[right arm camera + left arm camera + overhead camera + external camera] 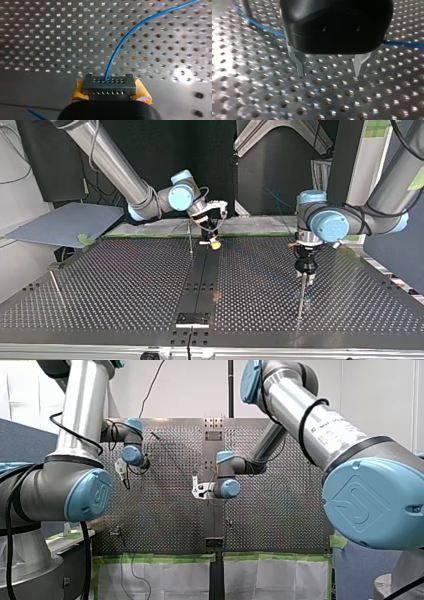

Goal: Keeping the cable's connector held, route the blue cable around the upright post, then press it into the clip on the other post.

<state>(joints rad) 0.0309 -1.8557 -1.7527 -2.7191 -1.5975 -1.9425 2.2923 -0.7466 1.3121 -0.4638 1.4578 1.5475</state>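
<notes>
Top view, from its left: a thin rod (pixel 55 281) leans near the edge of the perforated table (pixel 125 285), well apart from the work. Towards the middle a slim upright post (pixel 190 237) stands just beside my right gripper (pixel 214 244). Its yellow pads (pixel 144 96) are clamped on the grey connector (pixel 109 86). The blue cable (pixel 125 42) rises from the connector's face and arcs away over the table.

Further right my left gripper (pixel 330 72) hangs low over the table, near a second post (pixel 301 295), with its metal fingers (pixel 299 63) spread wide and nothing between them. In the left wrist view the cable runs behind that gripper's body, not between the fingers, and bends beside what may be the same post.

The step in hand, I judge, is for my left gripper to take up the cable near that bend. To do it well, it should shift back until both fingers straddle the cable and close only lightly, so the cable can slide. It should hold the run low on the post so the loop cannot ride off the top, while my right gripper gives slack without letting the connector go.

In the way is the second post, close by the left fingers and easily struck. A black plate (pixel 192 320) lies apart from both grippers. I cannot make out the clip.
</notes>
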